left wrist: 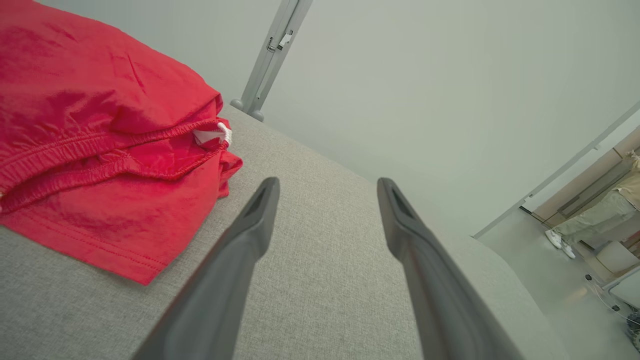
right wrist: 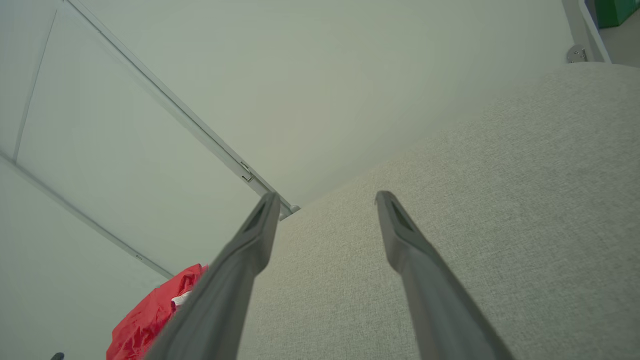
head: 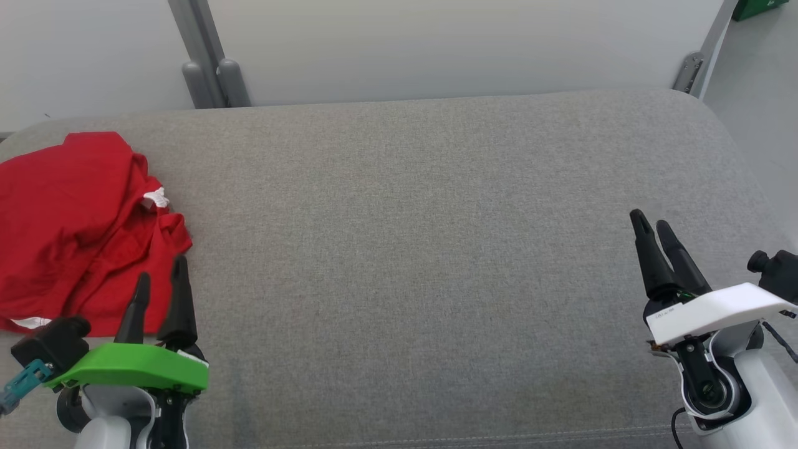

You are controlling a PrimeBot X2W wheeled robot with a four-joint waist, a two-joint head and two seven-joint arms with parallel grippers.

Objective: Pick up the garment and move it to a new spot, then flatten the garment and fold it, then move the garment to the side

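Cushion (head: 399, 249): grey.
Garment (head: 75, 218): red, bunched; our left wrist view adds elastic waistband (left wrist: 100, 150).
Left gripper (head: 162, 268), right gripper (head: 650, 219): spread, empty.

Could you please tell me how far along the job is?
Nothing looks done: the crumpled red fabric garment lies bunched at the left of the grey upholstered surface. Nothing is in hand: left gripper and right gripper show open, empty jaws. Picking up, flattening, folding, moving aside all seem left.
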